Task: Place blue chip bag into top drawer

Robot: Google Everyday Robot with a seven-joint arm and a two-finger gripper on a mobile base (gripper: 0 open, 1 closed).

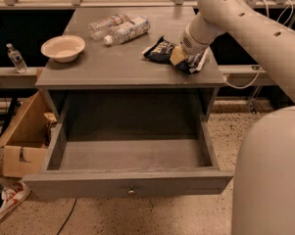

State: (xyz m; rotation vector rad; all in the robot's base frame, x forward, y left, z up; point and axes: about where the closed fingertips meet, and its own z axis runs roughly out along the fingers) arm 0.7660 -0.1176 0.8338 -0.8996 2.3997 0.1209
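The blue chip bag (159, 49) lies on the right part of the grey tabletop (112, 65), dark navy with white lettering, its right end crumpled under my arm. My gripper (179, 57) is down on the bag's middle, touching it, at the end of the white arm (220, 13) that reaches in from the upper right. The top drawer (130, 155) below the tabletop is pulled fully open, its inside bare, with a small round knob (131, 192) on the front panel.
Two clear plastic water bottles (120, 28) lie at the back of the tabletop. A pale bowl (62, 48) sits at its left. A cardboard box (22, 136) stands on the floor at the left. My white base (272, 175) fills the lower right.
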